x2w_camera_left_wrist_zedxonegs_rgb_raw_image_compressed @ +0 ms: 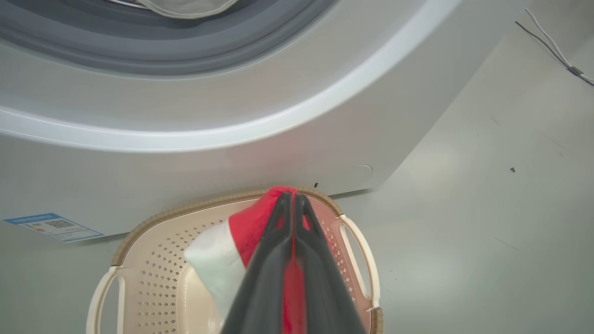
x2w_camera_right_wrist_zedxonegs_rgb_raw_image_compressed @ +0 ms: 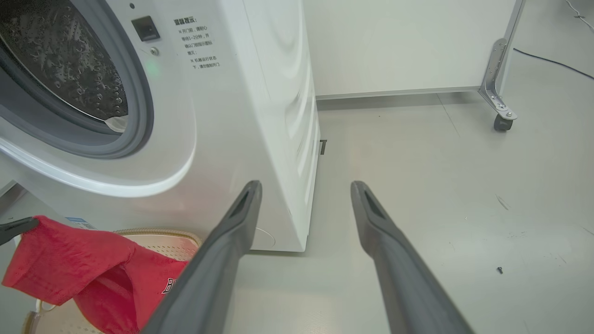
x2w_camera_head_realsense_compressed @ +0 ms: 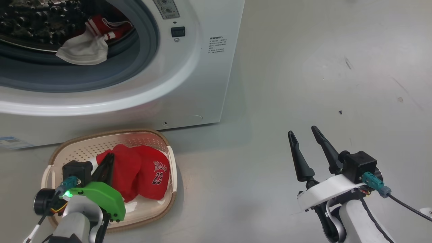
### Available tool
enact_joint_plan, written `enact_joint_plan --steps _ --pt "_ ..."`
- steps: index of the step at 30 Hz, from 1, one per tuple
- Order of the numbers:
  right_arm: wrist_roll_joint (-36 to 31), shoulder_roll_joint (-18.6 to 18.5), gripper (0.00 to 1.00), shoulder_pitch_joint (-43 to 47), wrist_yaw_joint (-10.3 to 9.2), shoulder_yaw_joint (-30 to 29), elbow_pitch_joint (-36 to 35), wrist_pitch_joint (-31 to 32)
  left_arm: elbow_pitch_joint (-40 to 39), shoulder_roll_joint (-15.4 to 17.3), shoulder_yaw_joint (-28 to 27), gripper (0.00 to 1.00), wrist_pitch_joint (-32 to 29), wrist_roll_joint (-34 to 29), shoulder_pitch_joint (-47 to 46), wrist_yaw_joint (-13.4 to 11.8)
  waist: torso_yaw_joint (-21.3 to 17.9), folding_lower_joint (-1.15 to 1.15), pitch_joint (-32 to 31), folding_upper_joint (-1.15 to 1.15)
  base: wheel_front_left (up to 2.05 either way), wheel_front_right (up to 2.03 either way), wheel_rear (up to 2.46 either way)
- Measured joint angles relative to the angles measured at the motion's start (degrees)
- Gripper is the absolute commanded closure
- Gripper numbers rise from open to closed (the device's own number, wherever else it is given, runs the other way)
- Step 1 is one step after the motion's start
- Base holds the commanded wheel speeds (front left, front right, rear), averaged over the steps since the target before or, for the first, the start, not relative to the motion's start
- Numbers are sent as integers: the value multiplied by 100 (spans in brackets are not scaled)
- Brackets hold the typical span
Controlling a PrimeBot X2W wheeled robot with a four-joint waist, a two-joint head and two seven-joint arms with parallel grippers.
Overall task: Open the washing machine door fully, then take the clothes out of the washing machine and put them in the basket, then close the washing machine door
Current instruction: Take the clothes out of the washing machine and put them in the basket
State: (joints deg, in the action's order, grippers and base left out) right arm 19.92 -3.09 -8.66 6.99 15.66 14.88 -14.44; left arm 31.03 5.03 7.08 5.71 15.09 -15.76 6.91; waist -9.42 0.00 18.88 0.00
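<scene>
Red fabric is pinched in my left gripper point(x2w_camera_left_wrist_zedxonegs_rgb_raw_image_compressed: 293, 200), whose fingers are pressed together on a fold of the red jersey point(x2w_camera_head_realsense_compressed: 148, 175) over the basket point(x2w_camera_head_realsense_compressed: 141, 132). Most of the jersey lies in the basket with its 23 facing up. The right wrist view shows the pinched end lifted above the rim. The basket sits on the floor point(x2w_camera_head_realsense_compressed: 303, 67) just in front of the washing machine point(x2w_camera_head_realsense_compressed: 202, 67), below the drum mouth. A whitish cloth point(x2w_camera_head_realsense_compressed: 82, 50) drapes over the grey seal point(x2w_camera_head_realsense_compressed: 148, 44), and a red striped garment point(x2w_camera_head_realsense_compressed: 108, 28) lies behind it in the drum. My right gripper point(x2w_camera_head_realsense_compressed: 302, 131) hangs over the floor to the right of the machine, its fingers spread apart, holding nothing.
</scene>
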Motion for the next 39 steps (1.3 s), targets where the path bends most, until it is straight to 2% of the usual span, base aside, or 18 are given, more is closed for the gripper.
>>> enact_joint_plan --steps 18,26,39 --pt "0 -52 0 -294 0 -11 -142 0 925 191 -158 100 -114 -1 -623 -12 -314 0 816 0 0 0 0" --pt "0 -52 0 -415 0 -70 -177 0 1417 293 -345 100 -116 64 -793 -155 -396 0 1082 0 0 0 0" --pt "-41 -96 0 -475 0 -110 -176 0 2108 254 -688 100 46 365 -993 -319 -362 0 1185 0 0 0 0"
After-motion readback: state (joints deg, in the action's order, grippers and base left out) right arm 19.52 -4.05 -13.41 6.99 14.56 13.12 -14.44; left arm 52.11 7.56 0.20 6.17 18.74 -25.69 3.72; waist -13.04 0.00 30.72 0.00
